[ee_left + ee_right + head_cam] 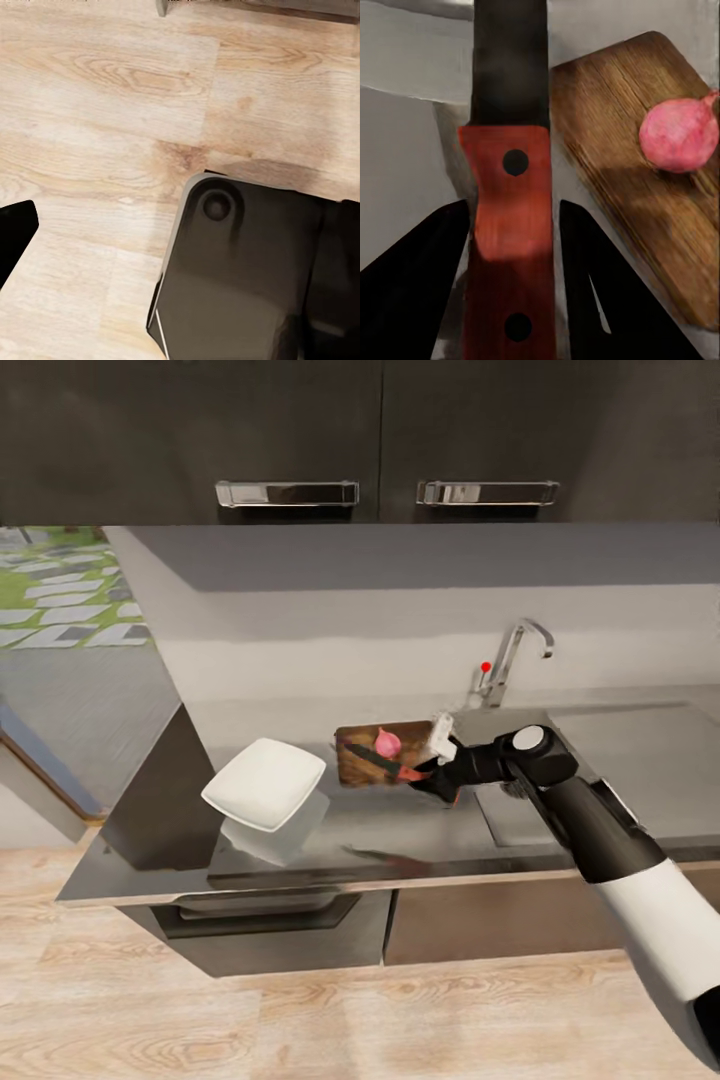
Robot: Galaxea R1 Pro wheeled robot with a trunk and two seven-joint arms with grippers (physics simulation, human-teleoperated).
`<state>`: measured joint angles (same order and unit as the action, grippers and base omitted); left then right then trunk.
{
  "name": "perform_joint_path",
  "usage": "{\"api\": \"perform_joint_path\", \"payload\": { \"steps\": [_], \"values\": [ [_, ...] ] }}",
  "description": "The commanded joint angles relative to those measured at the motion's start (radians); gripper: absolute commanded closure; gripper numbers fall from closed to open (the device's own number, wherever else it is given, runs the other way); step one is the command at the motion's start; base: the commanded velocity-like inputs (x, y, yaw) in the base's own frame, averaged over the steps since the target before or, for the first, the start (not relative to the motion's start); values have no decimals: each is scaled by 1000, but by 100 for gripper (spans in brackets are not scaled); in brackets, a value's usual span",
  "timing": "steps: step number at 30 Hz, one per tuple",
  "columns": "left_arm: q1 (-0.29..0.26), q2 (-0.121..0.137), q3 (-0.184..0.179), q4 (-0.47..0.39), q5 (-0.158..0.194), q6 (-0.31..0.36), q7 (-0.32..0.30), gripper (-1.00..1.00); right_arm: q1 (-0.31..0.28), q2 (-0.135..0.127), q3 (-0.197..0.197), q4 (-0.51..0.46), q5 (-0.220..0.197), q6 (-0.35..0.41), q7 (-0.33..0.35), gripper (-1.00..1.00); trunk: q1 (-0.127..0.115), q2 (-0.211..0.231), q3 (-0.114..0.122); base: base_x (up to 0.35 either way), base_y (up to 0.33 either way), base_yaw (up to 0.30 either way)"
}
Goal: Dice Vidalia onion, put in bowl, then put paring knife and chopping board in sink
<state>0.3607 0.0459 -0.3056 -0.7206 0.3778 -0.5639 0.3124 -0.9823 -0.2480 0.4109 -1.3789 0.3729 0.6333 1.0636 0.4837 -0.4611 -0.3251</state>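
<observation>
Red-handled paring knife [506, 225] sits clamped between my right gripper's [437, 775] fingers [416, 277], beside the chopping board [652, 172] bearing the onion [679, 136]; I cannot tell my left gripper's state.

right arm reaches forward, right gripper [514, 247] fingers clamped together.

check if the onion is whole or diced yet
Whole: the Vidalia onion sits as one round pink bulb on the chopping board, uncut, with the paring knife beside it.

1. No text, label, brand, number or sign can be read in any view.
2. The paring knife [509, 202] handle carries two dark rivets, without lettering.
</observation>
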Motion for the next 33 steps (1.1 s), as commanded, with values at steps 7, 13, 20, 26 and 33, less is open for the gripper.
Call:
{"api": "perform_joint_path", "payload": {
  "steps": [7, 13, 20, 26, 33],
  "values": [
    [0, 2, -7, -1, 5, -2, 10, -100, -1, 32, -185, -3, 0, 11, -26, 100, 1, -2, 10, 0, 0, 0],
    [0, 2, -7, 0, 6, -1, 10, -100, -1, 84, -281, -61, 1, 35, -169, 100, 1, -2, 19, 0, 0, 0],
    [0, 2, -7, 7, 5, -1, 10, -100, 0, 110, -293, -113, 1, 51, -311, 100, 1, -2, 30, 0, 0, 0],
    [0, 2, -7, 9, 5, -2, 10, -100, 28, 172, -293, -164, 1, 51, -540, 100, 1, -2, 40, 0, 0, 0],
    [0, 2, -7, 16, 5, -1, 10, -100, 135, 243, -291, -230, 0, 42, -757, 100, 1, -2, 50, 0, 0, 0]
  ]
}}
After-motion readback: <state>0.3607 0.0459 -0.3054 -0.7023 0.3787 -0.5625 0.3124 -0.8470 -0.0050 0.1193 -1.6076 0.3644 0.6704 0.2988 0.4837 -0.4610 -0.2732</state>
